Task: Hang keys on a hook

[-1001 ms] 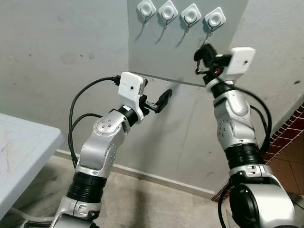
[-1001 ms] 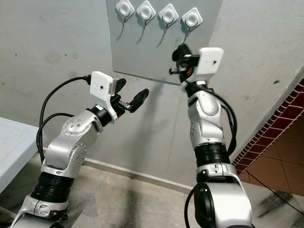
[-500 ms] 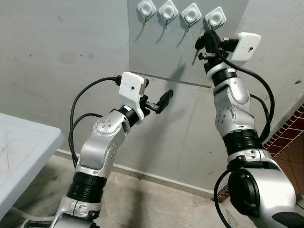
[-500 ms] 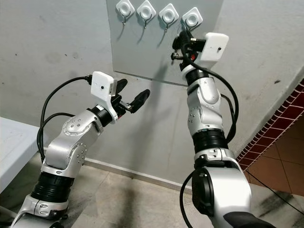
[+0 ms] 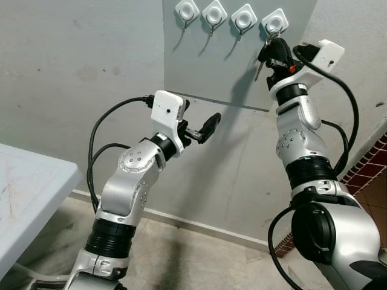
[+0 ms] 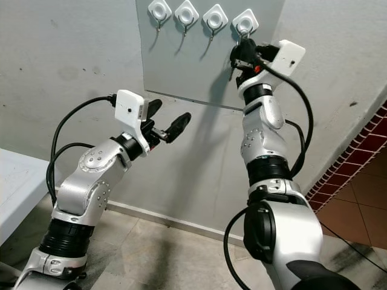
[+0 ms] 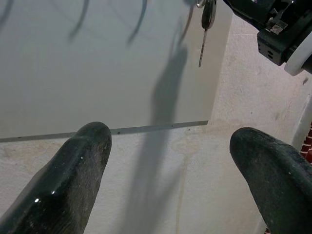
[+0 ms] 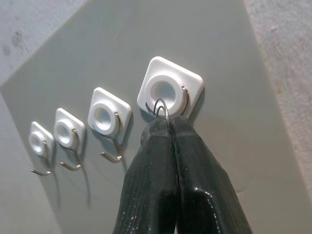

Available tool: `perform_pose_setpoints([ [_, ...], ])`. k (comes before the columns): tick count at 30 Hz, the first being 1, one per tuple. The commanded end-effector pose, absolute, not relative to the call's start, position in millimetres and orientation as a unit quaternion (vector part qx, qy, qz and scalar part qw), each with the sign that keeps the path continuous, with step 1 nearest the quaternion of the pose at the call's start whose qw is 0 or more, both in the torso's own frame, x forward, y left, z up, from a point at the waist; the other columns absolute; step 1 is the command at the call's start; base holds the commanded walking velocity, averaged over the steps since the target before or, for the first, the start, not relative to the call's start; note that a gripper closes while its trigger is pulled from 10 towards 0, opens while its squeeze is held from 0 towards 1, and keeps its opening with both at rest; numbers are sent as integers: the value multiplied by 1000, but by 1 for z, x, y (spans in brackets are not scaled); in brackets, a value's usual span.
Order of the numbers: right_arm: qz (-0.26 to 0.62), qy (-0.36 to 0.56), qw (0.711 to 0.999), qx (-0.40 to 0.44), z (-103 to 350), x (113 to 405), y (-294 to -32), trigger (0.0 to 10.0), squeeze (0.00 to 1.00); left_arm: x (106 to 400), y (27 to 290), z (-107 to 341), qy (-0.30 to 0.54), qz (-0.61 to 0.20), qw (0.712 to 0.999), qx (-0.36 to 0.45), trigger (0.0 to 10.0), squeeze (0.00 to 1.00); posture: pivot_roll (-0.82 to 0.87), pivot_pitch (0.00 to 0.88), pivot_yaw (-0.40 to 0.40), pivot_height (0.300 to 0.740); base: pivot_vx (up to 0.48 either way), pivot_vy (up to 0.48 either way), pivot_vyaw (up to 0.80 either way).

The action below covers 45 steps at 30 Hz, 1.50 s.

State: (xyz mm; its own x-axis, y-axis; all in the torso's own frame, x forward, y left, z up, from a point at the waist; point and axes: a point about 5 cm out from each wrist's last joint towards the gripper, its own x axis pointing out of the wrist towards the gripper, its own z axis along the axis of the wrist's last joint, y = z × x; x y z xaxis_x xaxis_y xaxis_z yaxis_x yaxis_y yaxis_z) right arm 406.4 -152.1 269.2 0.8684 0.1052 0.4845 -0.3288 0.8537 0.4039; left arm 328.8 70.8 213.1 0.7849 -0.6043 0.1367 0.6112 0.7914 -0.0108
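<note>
- Table corner (image 5: 24,181): pale, scuffed top, far left.
- Left gripper (image 5: 196,124): glossy black fingers spread wide, holding nothing, raised before the rough grey wall.
- Panel (image 5: 199,66): smooth grey sheet bearing four square white hooks with wire prongs.
- Rightmost hook (image 8: 170,90): white, ringed centre.
- Right gripper (image 8: 165,124): fingers pressed together, pinching the thin wire key ring at that hook.
- Keys (image 7: 205,22): slim metal, dangling beneath.

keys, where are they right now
The keys hang below the right gripper, which is shut on their ring at the rightmost hook on the grey wall panel.
</note>
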Motion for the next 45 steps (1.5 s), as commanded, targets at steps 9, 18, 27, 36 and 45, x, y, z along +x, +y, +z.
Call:
perform_pose_setpoints([
  [9, 137, -214, 920, 299, 268, 409, -147, 10000, 0, 329, 70, 224, -79, -326, 942, -24, 10000, 0, 11, 0, -28, 715, 0, 0, 0],
  [18, 140, -214, 916, 307, 268, 409, -148, 10000, 0, 329, 71, 224, -79, -327, 942, -25, 10000, 0, 13, 0, -25, 715, 0, 0, 0],
  [27, 141, -225, 915, 305, 271, 409, -148, 10000, 0, 329, 73, 225, -79, -325, 942, -24, 10000, 0, 13, 0, -25, 715, 0, 0, 0],
  [36, 126, -223, 910, 327, 271, 410, -152, 10000, 0, 329, 73, 225, -80, -323, 943, -24, 10000, 0, 19, 0, -29, 715, 0, 0, 0],
  [45, 101, -221, 911, 334, 266, 410, -156, 10000, 0, 329, 75, 225, -78, -322, 943, -23, 10000, 0, 24, 0, -27, 715, 0, 0, 0],
])
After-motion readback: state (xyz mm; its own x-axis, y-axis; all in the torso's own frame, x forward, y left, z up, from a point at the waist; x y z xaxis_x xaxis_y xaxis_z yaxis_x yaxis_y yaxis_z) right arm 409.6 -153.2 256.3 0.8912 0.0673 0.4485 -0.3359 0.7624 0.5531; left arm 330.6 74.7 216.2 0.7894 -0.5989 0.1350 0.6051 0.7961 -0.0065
